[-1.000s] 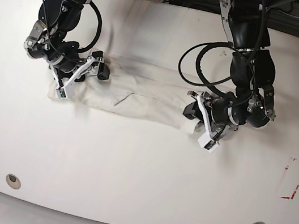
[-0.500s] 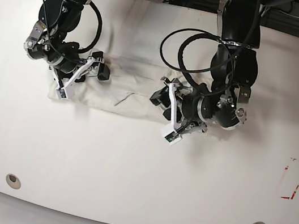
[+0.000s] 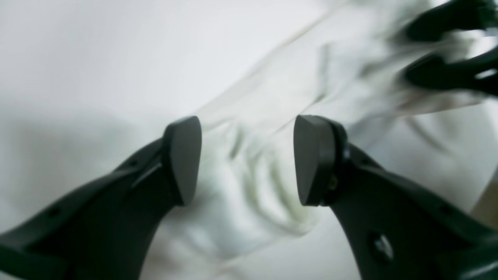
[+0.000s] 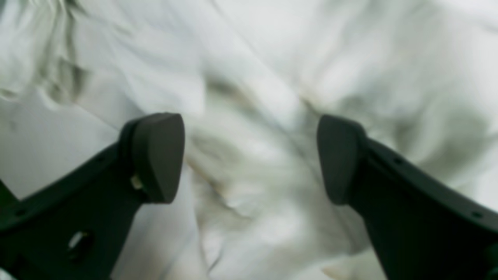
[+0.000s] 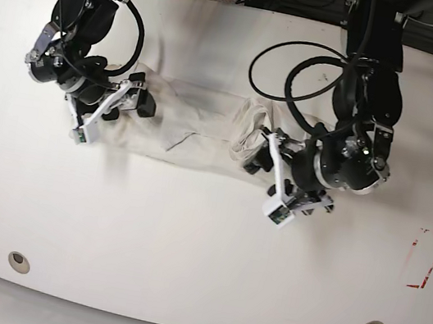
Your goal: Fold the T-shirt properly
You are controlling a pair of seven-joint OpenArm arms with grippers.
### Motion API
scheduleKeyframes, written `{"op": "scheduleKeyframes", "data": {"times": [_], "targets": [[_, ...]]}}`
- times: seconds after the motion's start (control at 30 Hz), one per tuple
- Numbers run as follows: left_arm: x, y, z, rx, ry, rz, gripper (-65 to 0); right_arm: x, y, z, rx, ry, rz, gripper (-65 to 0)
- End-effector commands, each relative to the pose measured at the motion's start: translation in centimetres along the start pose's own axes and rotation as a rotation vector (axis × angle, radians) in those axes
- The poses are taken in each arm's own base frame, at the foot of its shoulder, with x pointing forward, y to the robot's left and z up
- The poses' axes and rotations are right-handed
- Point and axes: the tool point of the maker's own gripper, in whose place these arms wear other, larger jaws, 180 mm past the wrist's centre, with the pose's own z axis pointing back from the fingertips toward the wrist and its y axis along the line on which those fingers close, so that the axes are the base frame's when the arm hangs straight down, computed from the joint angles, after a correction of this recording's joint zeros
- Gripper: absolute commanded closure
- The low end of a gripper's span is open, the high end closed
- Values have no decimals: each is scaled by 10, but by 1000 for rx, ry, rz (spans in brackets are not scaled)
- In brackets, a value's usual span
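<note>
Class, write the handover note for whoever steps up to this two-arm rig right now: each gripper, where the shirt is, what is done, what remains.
Left gripper: open, nothing held, just above the bunched end of the T-shirt.
Right gripper: open, empty, over the shirt's other end.
T-shirt: a long narrow band across the table, one end turned over in a loose lump.
Done: narrowed lengthwise; end fold begun.
Left: flatten that end, then fold the band into a neat stack.

light: bright, even | wrist views: motion-blurred | base view: sharp, soft shadows
</note>
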Motion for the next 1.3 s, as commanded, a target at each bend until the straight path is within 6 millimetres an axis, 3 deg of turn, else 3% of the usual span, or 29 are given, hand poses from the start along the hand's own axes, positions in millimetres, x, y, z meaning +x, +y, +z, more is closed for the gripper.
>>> {"op": "scheduleKeyframes", "data": {"times": [0.0,0.1,0.2,0.27,0.4,0.5,0.63,0.8,0.9,1.0,1.03,1.1,1.27], "targets": [[-11,30,15,68,-4,35,-346,23,-16,23,-33,-109,-16,-509],[-32,57,23,121,-2,91,-346,24,-37,38,-75,-130,-36,-509],[-53,71,21,134,2,126,-346,23,-54,45,-86,-143,-73,-509],[-67,75,18,132,11,144,-346,21,-69,54,-102,-147,-98,-509],[-80,75,12,124,14,174,-344,26,-71,63,-82,-170,-84,-509],[-80,76,13,124,1,182,-344,28,-53,51,-22,-143,-48,-509],[-86,90,24,164,-17,197,-335,32,-12,26,57,-93,50,-509],[-90,117,43,235,-38,214,-228,48,45,-4,143,-78,160,-509],[-90,124,49,256,-35,206,-212,62,68,-18,162,-82,217,-509],[-87,119,47,233,-21,156,-224,76,76,-25,141,-93,248,-509],[-77,112,46,211,-32,104,-232,78,75,-26,130,-92,252,-509],[-61,97,43,169,-47,8,-236,78,72,-26,118,-88,256,-509],[-50,46,19,31,-27,-124,-236,76,61,-21,89,-73,271,-509]]}}
